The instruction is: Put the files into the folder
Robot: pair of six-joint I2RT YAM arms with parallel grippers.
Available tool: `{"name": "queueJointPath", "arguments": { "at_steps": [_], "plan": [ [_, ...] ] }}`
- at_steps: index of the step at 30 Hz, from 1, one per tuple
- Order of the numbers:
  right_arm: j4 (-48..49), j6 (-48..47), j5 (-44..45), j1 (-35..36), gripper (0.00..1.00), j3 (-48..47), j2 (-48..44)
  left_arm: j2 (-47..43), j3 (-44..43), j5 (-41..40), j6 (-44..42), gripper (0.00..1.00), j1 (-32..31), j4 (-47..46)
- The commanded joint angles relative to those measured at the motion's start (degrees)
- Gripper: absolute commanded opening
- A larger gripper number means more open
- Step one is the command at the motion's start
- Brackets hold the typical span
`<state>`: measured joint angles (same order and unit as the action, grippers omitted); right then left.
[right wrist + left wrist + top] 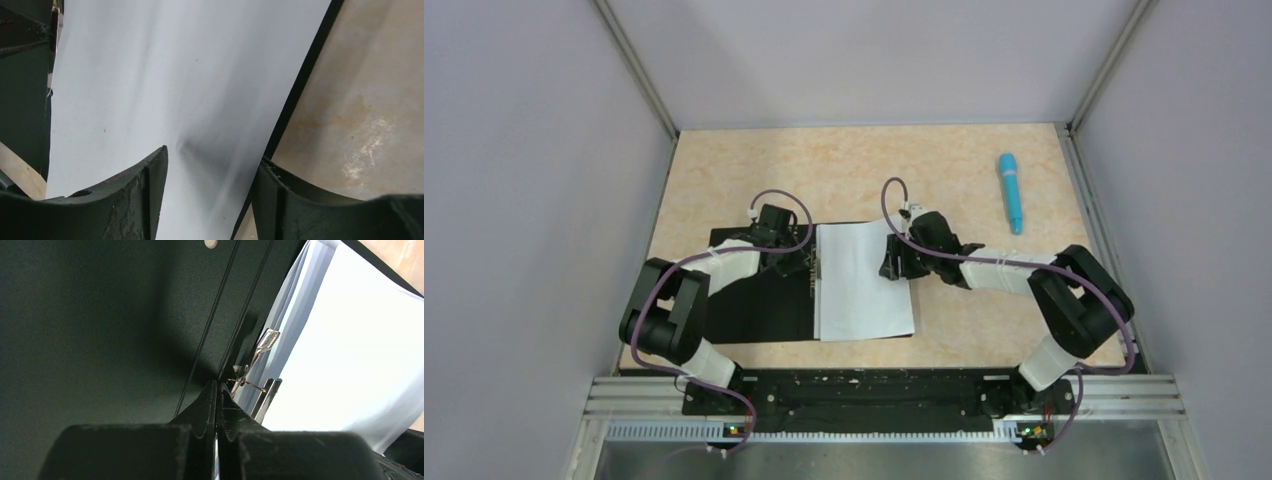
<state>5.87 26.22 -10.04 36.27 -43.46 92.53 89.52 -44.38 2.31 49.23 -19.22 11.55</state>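
Note:
The folder (754, 305) lies open on the table, black inside up. The files, a white paper sheet (864, 280), rest flat on its right half. My left gripper (809, 262) is shut at the folder's spine. In the left wrist view its tips (216, 390) touch the black inside (100, 330) just short of a metal clip (260, 352), with the sheet (350, 340) to the right. My right gripper (892, 262) is open over the sheet's right edge. In the right wrist view the paper (175, 75) and the folder's black edge (300, 85) lie between its fingers (212, 165), unheld.
A blue pen (1011, 192) lies on the beige table at the back right. Grey walls close in the table on three sides. A metal rail (884, 395) with the arm bases runs along the near edge.

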Motion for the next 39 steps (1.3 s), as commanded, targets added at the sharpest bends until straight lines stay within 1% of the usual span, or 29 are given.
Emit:
{"name": "queueJointPath", "arguments": {
  "at_steps": [1,6,8,12,13,18,22,27,33,39],
  "plan": [
    [-1.4,0.3,5.0,-1.0,0.60,0.1,-4.3,1.6,2.0,-0.1,-0.3,0.00,-0.6,2.9],
    [-5.7,0.4,9.6,-1.6,0.63,-1.1,-7.8,1.7,1.9,0.0,-0.4,0.00,-0.6,2.9],
    [-9.0,0.5,11.4,-1.6,0.64,-2.4,-9.4,1.6,1.8,0.0,-0.4,0.00,-0.6,2.9],
    [-12.0,1.1,11.5,-0.8,0.62,-5.6,-9.7,1.5,1.7,0.1,-0.4,0.00,-0.6,2.8],
    [-11.9,1.5,11.2,0.0,0.59,-6.6,-9.1,1.5,1.7,0.2,-0.4,0.00,-0.6,2.8],
    [-8.1,5.2,6.9,5.3,0.34,-11.1,-2.1,1.7,2.1,0.4,0.0,0.00,-0.6,2.2],
    [-4.0,7.7,3.9,9.1,0.22,-15.6,4.4,1.8,2.4,0.6,0.2,0.00,-0.6,1.8],
    [-1.2,9.5,1.9,11.8,0.15,-20.4,10.2,1.9,2.5,0.7,0.2,0.00,-0.6,1.7],
    [1.4,11.7,0.6,12.7,0.09,-23.2,15.3,2.1,2.7,0.8,0.2,0.00,-0.6,1.5],
    [2.2,12.7,1.1,13.7,0.07,-25.1,18.2,2.1,3.0,0.8,0.2,0.00,-0.6,1.3]
  ]
}}
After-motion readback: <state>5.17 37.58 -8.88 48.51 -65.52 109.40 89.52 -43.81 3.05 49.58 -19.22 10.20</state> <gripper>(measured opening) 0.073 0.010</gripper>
